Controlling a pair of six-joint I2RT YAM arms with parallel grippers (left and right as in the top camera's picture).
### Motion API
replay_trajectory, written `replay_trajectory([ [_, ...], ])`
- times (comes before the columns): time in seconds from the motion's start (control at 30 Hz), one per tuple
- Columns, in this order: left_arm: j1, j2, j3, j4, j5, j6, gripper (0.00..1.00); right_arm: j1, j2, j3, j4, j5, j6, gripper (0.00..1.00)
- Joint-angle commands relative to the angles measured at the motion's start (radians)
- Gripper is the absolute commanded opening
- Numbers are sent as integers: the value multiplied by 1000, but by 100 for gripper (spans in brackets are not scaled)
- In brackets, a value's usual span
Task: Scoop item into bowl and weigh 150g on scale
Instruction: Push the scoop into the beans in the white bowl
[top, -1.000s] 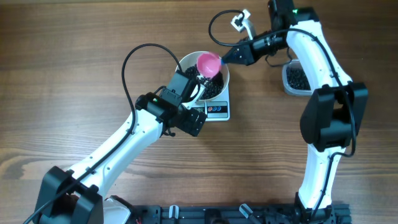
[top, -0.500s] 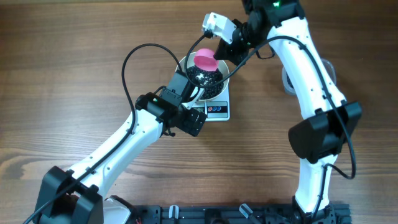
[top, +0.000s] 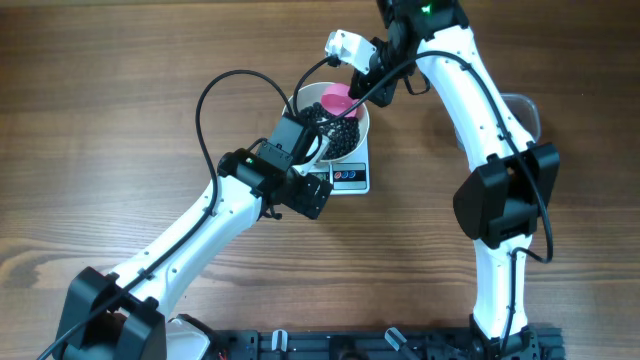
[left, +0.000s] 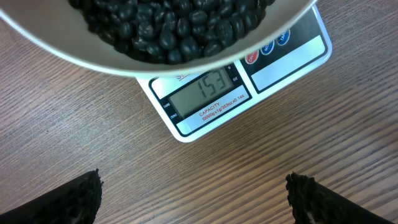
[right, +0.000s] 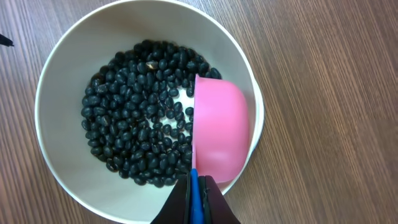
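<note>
Hanging above the white bowl (right: 59, 93), the right gripper (right: 198, 202) had its fingers pressed together on the thin blue handle (right: 194, 186) of a pink scoop (right: 221, 130). The scoop's cup lay tipped on its side over the right part of the bowl, its mouth turned toward the middle, and whether anything remained in it could not be told. The black beans (right: 137, 124) lay as a loose dark heap across the bottom of the bowl, with bare white wall showing all round them. The bowl stood on the small white scale (left: 289, 59), overhanging much of its top. From the left wrist view the grey display (left: 202, 93) on the front edge read 153, and three round buttons (left: 267, 48) sat just beside it. The left gripper (left: 196, 202) was low over the wooden table (left: 93, 143) in front of the scale, its fingers spread wide with nothing between them. In the overhead view this arm reached in from the lower left to the near side of the bowl, while the right arm came in from above. A clear plastic tub (top: 523, 110) sat well apart to the right, partly hidden behind the right arm.
</note>
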Motion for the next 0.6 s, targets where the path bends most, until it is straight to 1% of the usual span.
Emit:
replay_trajectory([
  [0.0, 7, -16, -5, 3, 5, 12, 100, -7, 8, 6, 5, 47, -21, 4],
  [0.13, 7, -16, -5, 3, 5, 12, 100, -25, 8, 6, 16, 59, -21, 4],
  [0.33, 7, -16, -5, 3, 5, 12, 100, -25, 8, 6, 18, -77, -17, 4],
  [0.57, 7, -16, -5, 3, 5, 12, 100, -11, 9, -27, -10, -77, -16, 4],
])
